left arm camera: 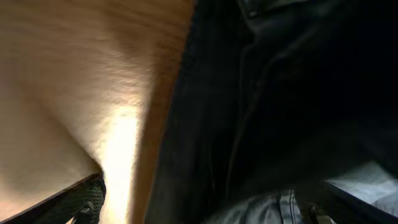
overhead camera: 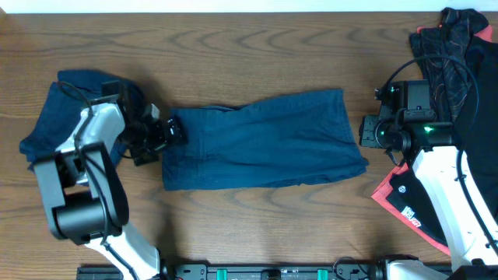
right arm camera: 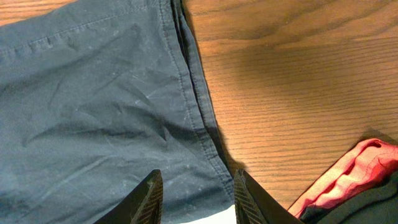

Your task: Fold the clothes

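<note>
1. The blue garment (overhead camera: 264,140) lies flat across the middle of the wooden table (overhead camera: 233,47), running left to right.
2. The left gripper (overhead camera: 170,132) is at its left end, against the cloth; its jaws are spread wide.
3. The right gripper (right arm camera: 198,180) is over the right hem, its fingers (right arm camera: 151,196) spread and pinching nothing.
4. A second blue garment (overhead camera: 47,117) lies at the left, a red piece (overhead camera: 397,194) at the near right, and a dark pile (overhead camera: 455,39) at the far right.

- Robot lab bench: left arm (overhead camera: 82,194) and right arm (overhead camera: 447,183) stand at a wood-grain table (overhead camera: 257,225).
- Blue heap (overhead camera: 47,117) and dark heap (overhead camera: 459,50) of clothes lie at its ends.
</note>
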Tool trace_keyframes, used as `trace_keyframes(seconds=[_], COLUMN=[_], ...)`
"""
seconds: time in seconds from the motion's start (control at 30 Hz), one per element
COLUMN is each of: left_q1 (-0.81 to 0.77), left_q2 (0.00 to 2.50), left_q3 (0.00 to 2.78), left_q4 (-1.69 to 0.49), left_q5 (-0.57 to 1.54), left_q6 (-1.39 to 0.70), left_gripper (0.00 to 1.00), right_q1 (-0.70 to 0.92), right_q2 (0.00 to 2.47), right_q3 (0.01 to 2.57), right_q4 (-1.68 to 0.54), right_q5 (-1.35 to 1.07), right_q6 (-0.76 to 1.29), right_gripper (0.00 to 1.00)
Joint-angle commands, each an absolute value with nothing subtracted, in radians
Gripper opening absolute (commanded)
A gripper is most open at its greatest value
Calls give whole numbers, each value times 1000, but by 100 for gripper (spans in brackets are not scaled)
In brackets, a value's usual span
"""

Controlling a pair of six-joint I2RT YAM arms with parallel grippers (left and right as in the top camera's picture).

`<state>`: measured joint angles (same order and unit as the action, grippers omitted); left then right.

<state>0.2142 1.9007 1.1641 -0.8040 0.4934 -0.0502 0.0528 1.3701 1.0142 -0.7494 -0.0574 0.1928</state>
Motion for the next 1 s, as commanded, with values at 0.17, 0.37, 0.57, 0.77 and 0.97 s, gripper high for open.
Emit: trace_keyframes(seconds=[0.17,0.37,0.57,0.77,0.97], left_q1=[215,200,200,199,184], left_q2=[2036,2043,2004,1841,1643], left_q3=[1148,1141,1158,1202,1209], left_q4=[-774,-772,-849,-984,-989], left_q5=[652,651,651,636,635], left_q6=[49,59,51,4,-49], left_gripper=[73,11,6,6,6], right_q1=[54,54,68,157,282], right_q2=[1377,1377,1377,1410,1553], right_q3=[1024,1024,1024,1024,1024], right_q4=[-753,-748,-717,-639,-509], right_q5=[-69,-156,-262,-331,-422], right_q6=[178,136,61,35,36], right_gripper=[36,45,43,32,22])
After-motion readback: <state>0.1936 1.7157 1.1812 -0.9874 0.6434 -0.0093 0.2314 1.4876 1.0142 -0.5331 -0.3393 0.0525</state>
